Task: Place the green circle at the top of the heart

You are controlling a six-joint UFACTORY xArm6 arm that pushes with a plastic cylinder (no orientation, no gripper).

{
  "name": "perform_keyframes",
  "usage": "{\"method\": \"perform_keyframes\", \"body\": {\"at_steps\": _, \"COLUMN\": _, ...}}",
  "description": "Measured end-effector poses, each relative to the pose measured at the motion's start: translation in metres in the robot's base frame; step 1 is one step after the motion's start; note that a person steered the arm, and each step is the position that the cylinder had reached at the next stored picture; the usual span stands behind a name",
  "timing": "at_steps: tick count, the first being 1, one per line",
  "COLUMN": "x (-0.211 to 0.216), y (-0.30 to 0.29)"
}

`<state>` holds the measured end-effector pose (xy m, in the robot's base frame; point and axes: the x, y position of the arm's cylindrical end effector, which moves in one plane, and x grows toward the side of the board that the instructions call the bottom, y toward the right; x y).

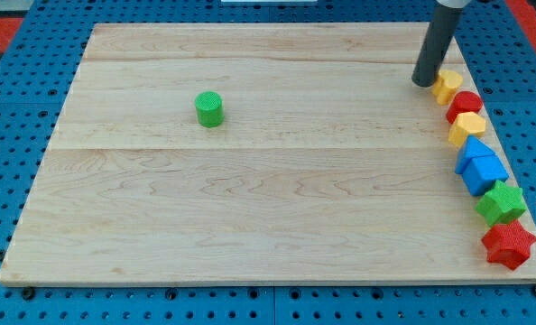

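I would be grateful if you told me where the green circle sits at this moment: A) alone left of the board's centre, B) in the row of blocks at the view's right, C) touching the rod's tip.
A: the green circle stands alone, far from my tip.

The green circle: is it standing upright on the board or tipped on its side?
Upright. The green circle shows its round flat top facing up, alone on the wooden board, far from my tip.
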<state>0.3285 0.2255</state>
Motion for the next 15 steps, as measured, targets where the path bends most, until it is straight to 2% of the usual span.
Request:
{"method": "perform_keyframes", "body": {"at_steps": 2, "x": 0.004, "y": 0.015}}
{"method": "perform_keyframes", "body": {"at_steps": 3, "x": -0.003, "y": -0.047}}
{"method": "perform_keyframes", "body": {"at_steps": 4, "x": -0.012, "y": -0.135}}
{"method": "perform_keyframes", "body": {"at_steps": 6, "x": -0.024, "y": -0.341}}
{"method": "perform_keyframes", "body": {"at_steps": 7, "x": 0.004, "y": -0.41}}
{"method": "perform_keyframes", "body": {"at_steps": 8, "x": 0.055, "y": -0.417}}
{"method": "perform_keyframes", "body": {"at_steps": 9, "x": 0.071, "y": -0.363}}
{"method": "perform_keyframes", "body": {"at_steps": 10, "x": 0.07, "y": -0.274}}
{"method": "perform_keyframes", "body": {"at_steps": 11, "x": 0.057, "y": -0.24}}
{"method": "perform_keyframes", "body": {"at_steps": 13, "x": 0.069, "y": -0.313}}
{"method": "perform_keyframes", "body": {"at_steps": 14, "x": 0.063, "y": -0.313}}
{"method": "perform_keyframes", "body": {"at_steps": 15, "x": 0.052, "y": -0.282}}
